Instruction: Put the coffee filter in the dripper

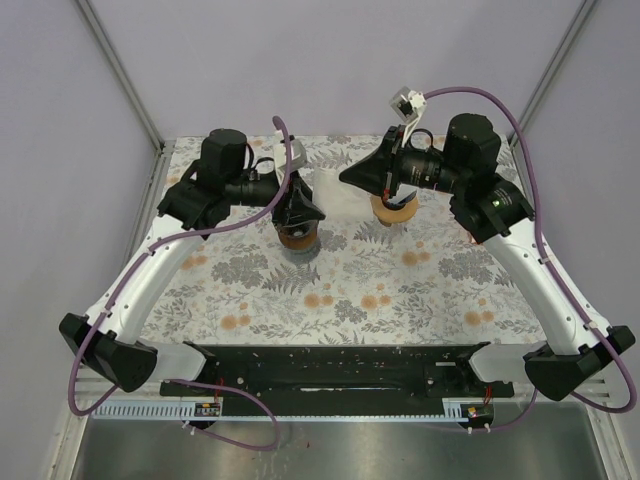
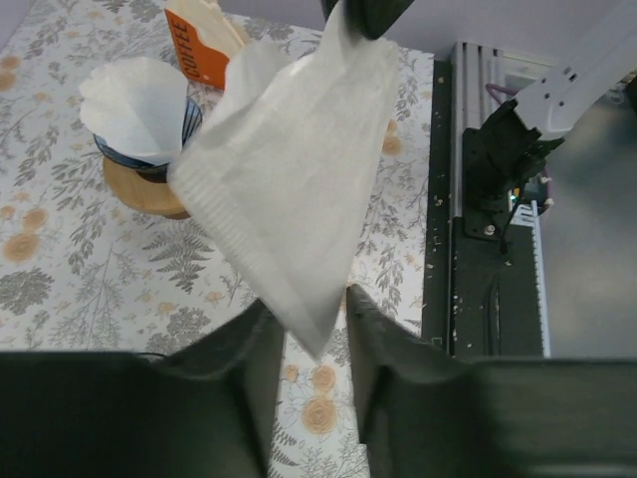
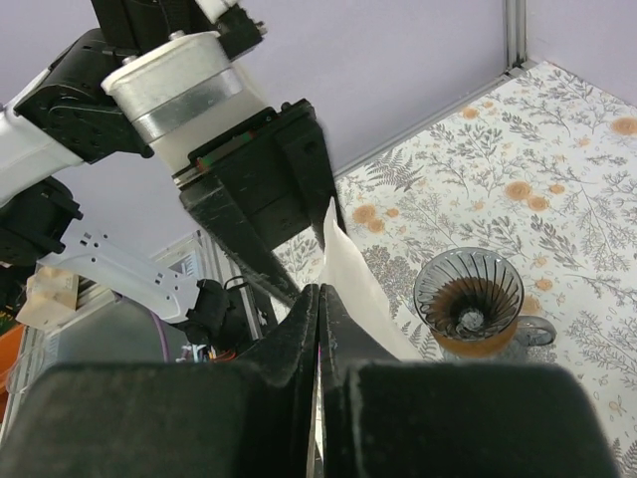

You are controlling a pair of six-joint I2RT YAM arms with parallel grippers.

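Note:
A white paper coffee filter point(image 2: 289, 169) hangs in the air between my two grippers; it also shows in the top view point(image 1: 330, 190) and the right wrist view point(image 3: 350, 284). My right gripper point(image 3: 318, 294) is shut on the filter's upper edge and shows at the top of the left wrist view point(image 2: 363, 12). My left gripper point(image 2: 307, 304) is open, with the filter's pointed tip hanging between its spread fingers. The ribbed glass dripper point(image 3: 468, 294) on its wooden base point(image 1: 297, 243) is empty and stands on the table under the left gripper.
A dark blue ribbed bowl with white filter paper in it stands on a wooden base beside an orange packet point(image 2: 194, 50), under the right arm point(image 1: 393, 210). A black rail point(image 1: 330, 365) runs along the near table edge. Purple walls enclose the back and sides.

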